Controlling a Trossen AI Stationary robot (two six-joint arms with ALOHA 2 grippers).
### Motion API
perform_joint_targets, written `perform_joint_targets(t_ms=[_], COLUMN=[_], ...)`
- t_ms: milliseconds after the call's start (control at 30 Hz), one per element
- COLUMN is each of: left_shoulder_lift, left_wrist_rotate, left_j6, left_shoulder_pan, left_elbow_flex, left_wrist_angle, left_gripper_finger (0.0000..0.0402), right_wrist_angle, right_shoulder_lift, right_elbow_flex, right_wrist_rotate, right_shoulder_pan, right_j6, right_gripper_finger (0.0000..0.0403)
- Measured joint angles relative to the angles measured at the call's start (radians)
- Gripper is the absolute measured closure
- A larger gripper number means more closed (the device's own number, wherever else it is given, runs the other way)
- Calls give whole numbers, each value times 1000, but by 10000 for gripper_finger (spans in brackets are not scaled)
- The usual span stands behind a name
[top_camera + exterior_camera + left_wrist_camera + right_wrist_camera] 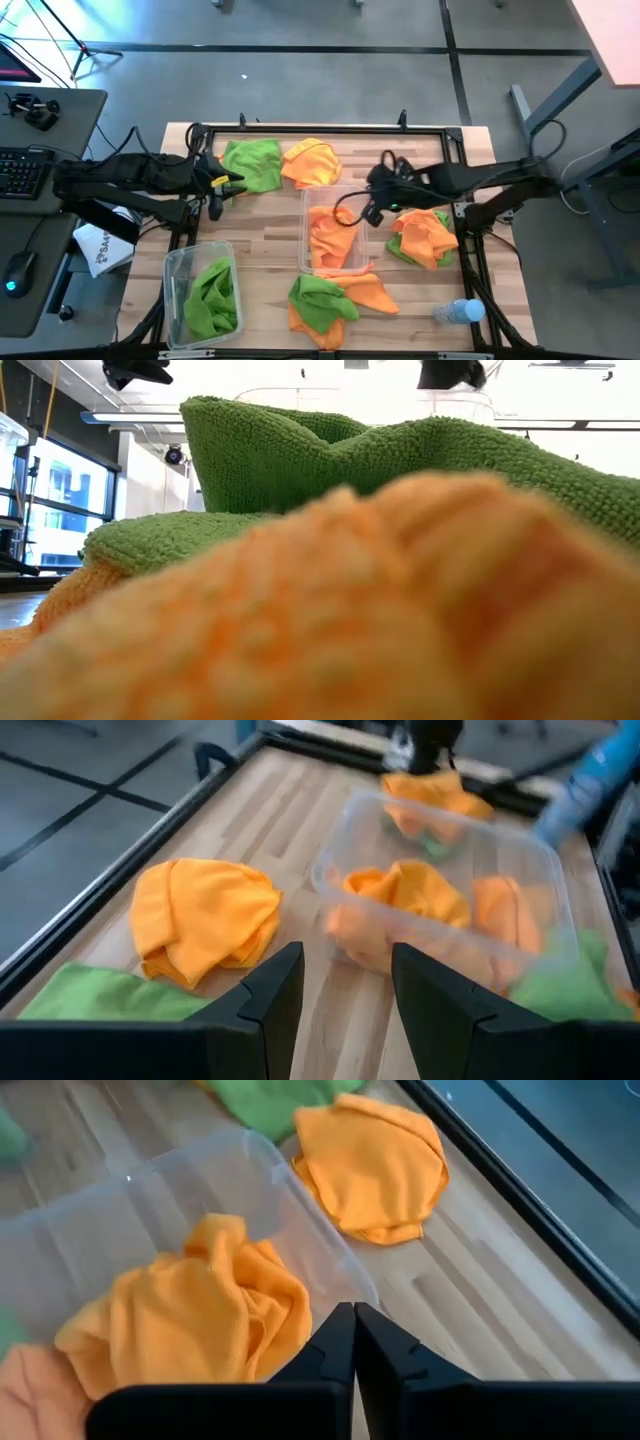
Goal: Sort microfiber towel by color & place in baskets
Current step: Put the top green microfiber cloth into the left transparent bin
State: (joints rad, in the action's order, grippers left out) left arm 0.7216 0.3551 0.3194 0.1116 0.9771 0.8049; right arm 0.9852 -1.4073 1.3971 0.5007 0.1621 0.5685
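Observation:
My left gripper is open and hovers at the table's far left, beside a green towel that lies flat. An orange towel lies to the right of it. In the left wrist view the open fingers point toward that orange towel and the middle basket. My right gripper is shut and empty. It sits over the far right corner of the middle basket, which holds orange towels. A second basket at the near left holds green towels.
A mixed orange and green pile lies right of the middle basket, and another lies in front of it. A clear bottle with a blue cap lies at the near right. Towels close to the lens block the low view.

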Motion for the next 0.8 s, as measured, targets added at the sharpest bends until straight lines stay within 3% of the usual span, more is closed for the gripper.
perform_joint_targets(t_ms=[267, 400, 533, 700, 800], left_shoulder_lift=[49, 87, 139, 209, 259], left_wrist_rotate=[261, 266, 285, 259, 220], left_j6=[59, 111, 165, 354, 384], left_shoulder_pan=[-6, -50, -123, -288, -381], left_elbow_flex=[0, 0, 0, 0, 0], left_wrist_angle=[-55, -54, -42, 29, 85], left_gripper_finger=[261, 260, 260, 260, 261], right_wrist_angle=[-399, -581, -702, -748, -754], right_shoulder_lift=[290, 409, 502, 570, 581], right_elbow_flex=[-408, -568, -680, -738, -739], right_wrist_rotate=[3, -20, -110, -247, -307], right_shoulder_pan=[-53, -109, -187, -274, -315], right_j6=[-97, -176, -220, -237, -264], right_gripper_finger=[402, 402, 402, 403, 403])
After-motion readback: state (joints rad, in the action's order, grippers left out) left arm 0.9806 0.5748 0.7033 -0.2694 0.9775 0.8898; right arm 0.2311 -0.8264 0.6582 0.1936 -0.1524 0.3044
